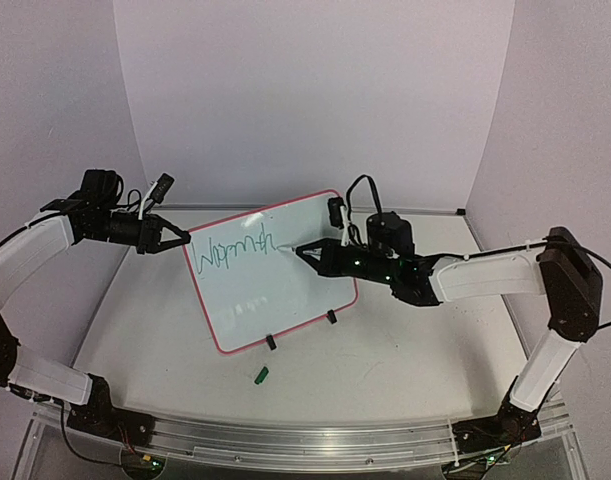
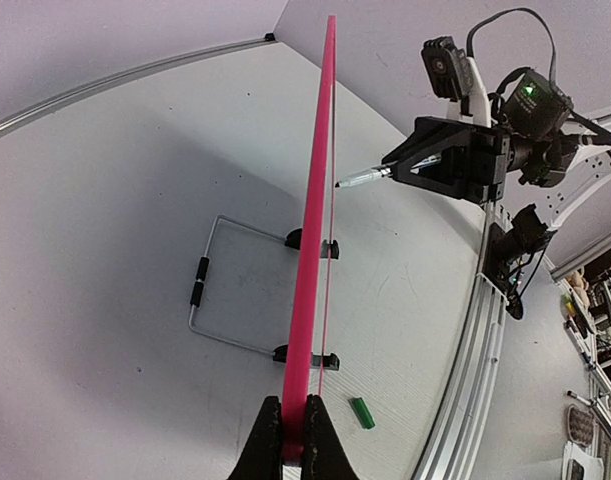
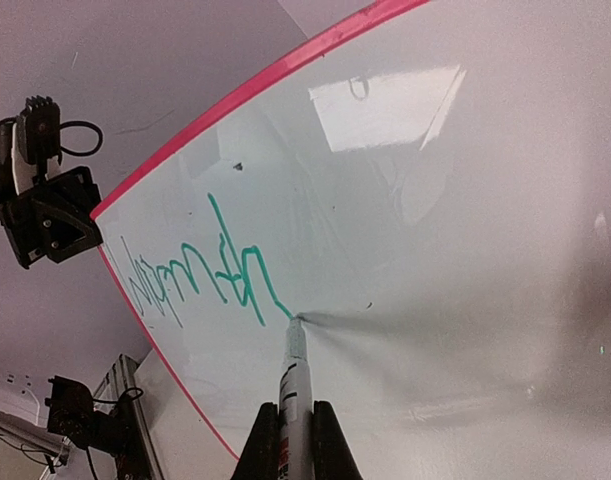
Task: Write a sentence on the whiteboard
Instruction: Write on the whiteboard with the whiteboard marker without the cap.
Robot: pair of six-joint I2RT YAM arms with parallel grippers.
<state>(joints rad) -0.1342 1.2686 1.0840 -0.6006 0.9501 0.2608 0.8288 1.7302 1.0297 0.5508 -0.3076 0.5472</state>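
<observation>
The whiteboard [image 1: 275,300] stands almost upright near the middle of the bench [image 1: 415,350], on two black clip feet [image 1: 270,342]. Its long axis runs left to right, with the right end further from the arm bases, and the white face looks toward them. One line of green writing, the sentence [image 1: 230,250], sits at the upper left. The left jaws are closed on the board's left edge. The right jaws are closed on one marker [image 3: 292,365], and its tip touches the end of the writing. One green cap [image 1: 262,376] lies in front of the board.

Upright pink-framed whiteboard [image 1: 275,295], unfinished green sentence [image 1: 233,248] near its top
</observation>
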